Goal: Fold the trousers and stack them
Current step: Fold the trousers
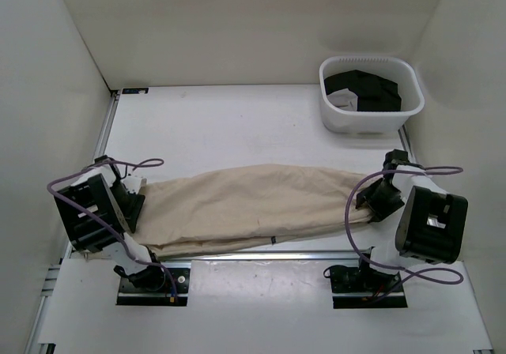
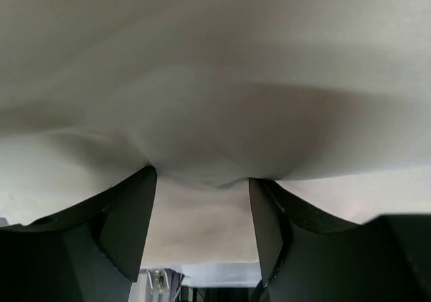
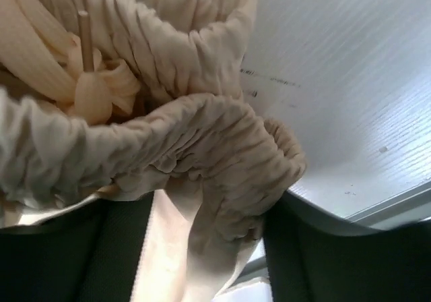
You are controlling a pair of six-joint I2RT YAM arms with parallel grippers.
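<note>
**Operator:** State the position of the trousers (image 1: 245, 204).

**Technician:** They lie stretched out lengthwise across the near part of the table (image 1: 237, 125), running from the left arm to the right arm. A small dark tag (image 1: 271, 239) sits on the near seam. The cloth is beige and lies mostly flat, with soft creases.

**Operator:** State the condition of the right gripper (image 1: 373, 200).

**Technician:** It is at the right end of the garment. In the right wrist view the gathered elastic band is bunched between the two dark fingers (image 3: 316, 248) and fills the gap, and the jaws are still closing on the trousers. A drawstring (image 3: 84, 39) with a knot hangs above the fingers.

**Operator:** State the condition of the left gripper (image 1: 130, 204).

**Technician:** It is at the left end of the garment. In the left wrist view its fingers (image 2: 128, 228) stand moderately apart, with cloth draped over the tips and dipping into the gap. The cloth is not pinched, only resting there.

**Operator:** Other items?

**Technician:** A white basket (image 1: 371, 121) stands at the far right corner, well apart from the trousers, with black garments (image 1: 371, 89) inside
</note>
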